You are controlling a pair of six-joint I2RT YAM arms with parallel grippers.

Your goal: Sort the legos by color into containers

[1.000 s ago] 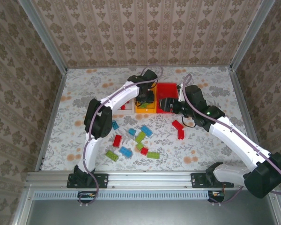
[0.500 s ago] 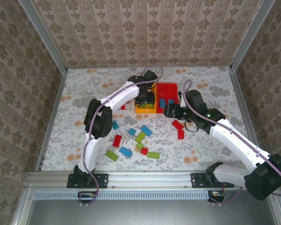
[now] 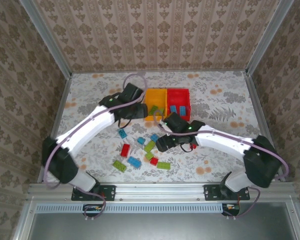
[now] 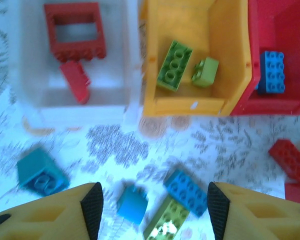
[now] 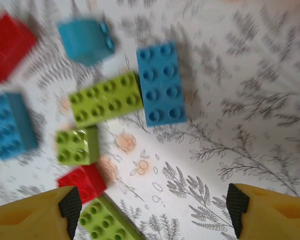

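Legos [image 3: 134, 161] lie scattered on the floral table [image 3: 225, 100] on the near side of the yellow-orange bin [image 3: 155, 100], and we see both claws hanging over them with nothing gripped. Left gripper [image 4: 155, 212] stands with its jaws apart, just nearer than that bin's front wall. Down between its fingers [image 4: 92, 209], on the table, sit a small blue brick [image 4: 132, 204], a longer blue brick [image 4: 186, 189] and a lime green one [image 4: 165, 220] touching it. Right gripper [image 5: 152, 205], also spread wide and empty, hovers farther out from the yellow-orange bin, over the thick of the pile. A blue eight-stud brick [image 5: 161, 82] lies ahead of its fingertips with a lime green eight-stud brick [image 5: 106, 100] against its side. A small green square [image 5: 76, 146] and a red brick [image 5: 85, 181] lie close by one finger.

We count two lime green bricks [image 4: 174, 65] inside the yellow-orange bin. The white bin [image 4: 85, 107] touching its left wall holds a red frame piece [image 4: 74, 30] and a second red brick [image 4: 75, 82]. The red bin [image 4: 280, 107] against its right wall holds blue bricks [image 3: 174, 109].
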